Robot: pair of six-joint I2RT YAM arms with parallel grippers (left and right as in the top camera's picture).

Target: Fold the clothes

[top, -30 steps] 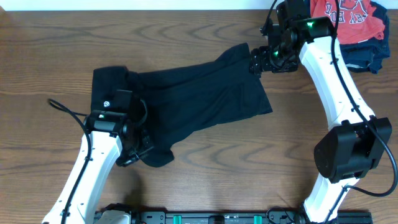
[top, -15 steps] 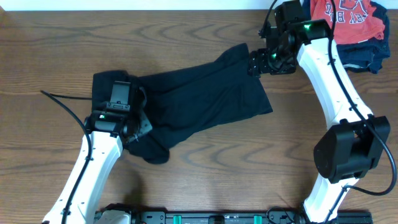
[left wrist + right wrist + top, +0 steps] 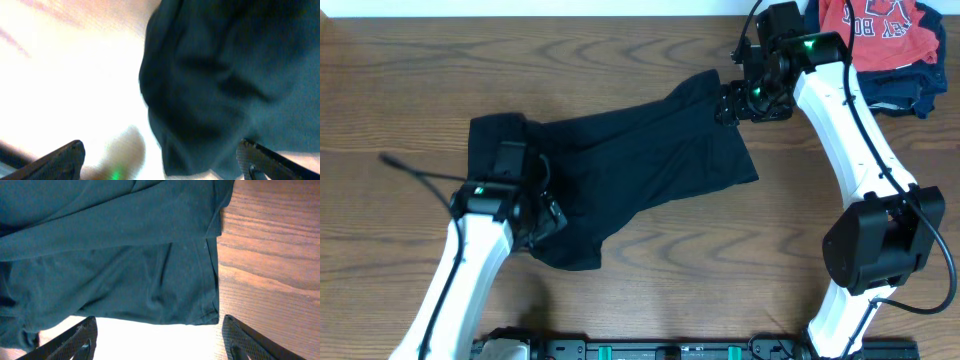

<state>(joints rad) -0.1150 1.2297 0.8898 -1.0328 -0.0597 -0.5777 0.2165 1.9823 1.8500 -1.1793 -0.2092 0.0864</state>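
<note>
My left gripper [image 3: 538, 218] hangs over the bunched lower-left end of the black T-shirt [image 3: 650, 160], its jaws spread wide and clamped on nothing. That arm reaches forward from the near edge. The shirt lies rumpled across the middle of the table [image 3: 620, 60]. It looks soft, light and limp, so I judge it will sag and drag unless pinched at a hem or corner. My right gripper [image 3: 728, 100] sits at the shirt's upper-right corner, jaws likewise apart, with the arm stretched far and angled inward.
</note>
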